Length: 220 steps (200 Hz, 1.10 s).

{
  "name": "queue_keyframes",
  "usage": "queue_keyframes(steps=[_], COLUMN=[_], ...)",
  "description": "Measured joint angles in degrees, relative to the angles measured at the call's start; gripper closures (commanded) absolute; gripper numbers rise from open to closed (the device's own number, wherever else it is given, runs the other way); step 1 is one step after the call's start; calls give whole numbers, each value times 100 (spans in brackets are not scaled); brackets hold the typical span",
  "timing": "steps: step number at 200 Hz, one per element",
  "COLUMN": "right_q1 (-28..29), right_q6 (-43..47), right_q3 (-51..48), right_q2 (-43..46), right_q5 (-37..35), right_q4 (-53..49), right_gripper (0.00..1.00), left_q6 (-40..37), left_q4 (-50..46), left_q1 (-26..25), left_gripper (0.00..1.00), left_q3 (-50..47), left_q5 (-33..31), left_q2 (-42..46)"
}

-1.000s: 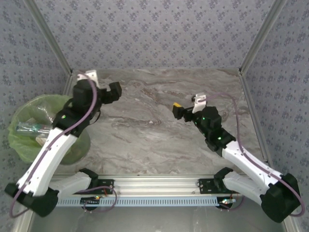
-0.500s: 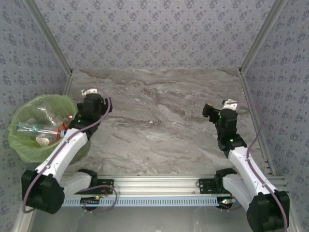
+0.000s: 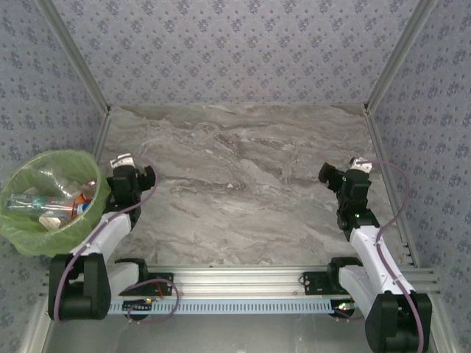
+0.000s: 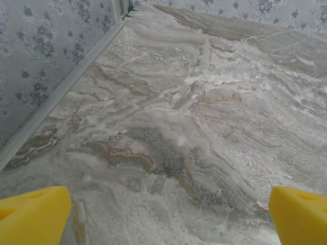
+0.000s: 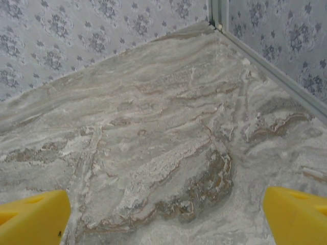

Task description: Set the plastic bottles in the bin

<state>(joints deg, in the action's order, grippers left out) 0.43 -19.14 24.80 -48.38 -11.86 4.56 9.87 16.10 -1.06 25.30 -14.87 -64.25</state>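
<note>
**Wrapping up, bottles look binned**

The plastic bottles (image 3: 45,202) I can spot are piled inside the bin (image 3: 26,237). The desk (image 3: 243,176) is off to its right. The left hand (image 4: 163,217) hangs just right of the bin and the right hand (image 5: 163,214) is way further right. Both are wide open, holding nothing. I reckon sorting's done, so next is just parking the arms.

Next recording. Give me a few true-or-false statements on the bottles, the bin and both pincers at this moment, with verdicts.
1. The plastic bottles lie inside the bin. True.
2. The bin stands beside the right arm. False: it stands beside the left arm.
3. The left pincer grips a bottle. False: it is open and empty.
4. The right pincer is open, nothing between its fingers. True.
5. The bin is lined in blue. False: the liner is light green.
</note>
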Motion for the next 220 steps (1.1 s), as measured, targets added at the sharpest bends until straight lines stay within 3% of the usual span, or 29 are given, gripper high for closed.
queue_keyframes(steps=[95,128,160,185,220], right_q1=[-57,-57,-92,-61,96], right_q6=[485,787,1001,1198,1620], right_q3=[-144,-417,-542,-529,-750], right_q2=[-579,-907,-1781,-2575,-2841], right_q5=[490,422,33,-116,-269], right_q4=[503,1091,1991,2634,3742], right_gripper=[1,1,1,1,1], left_q6=[-911,-863,-761,-721,-715], left_q4=[2728,2806,3023,3060,3067], left_q1=[22,22,22,22,33], left_gripper=[1,1,1,1,1], left_q3=[-341,-361,-361,-361,-361], left_q5=[1150,844,391,280,284], left_q2=[-2188,-2396,-2396,-2396,-2396])
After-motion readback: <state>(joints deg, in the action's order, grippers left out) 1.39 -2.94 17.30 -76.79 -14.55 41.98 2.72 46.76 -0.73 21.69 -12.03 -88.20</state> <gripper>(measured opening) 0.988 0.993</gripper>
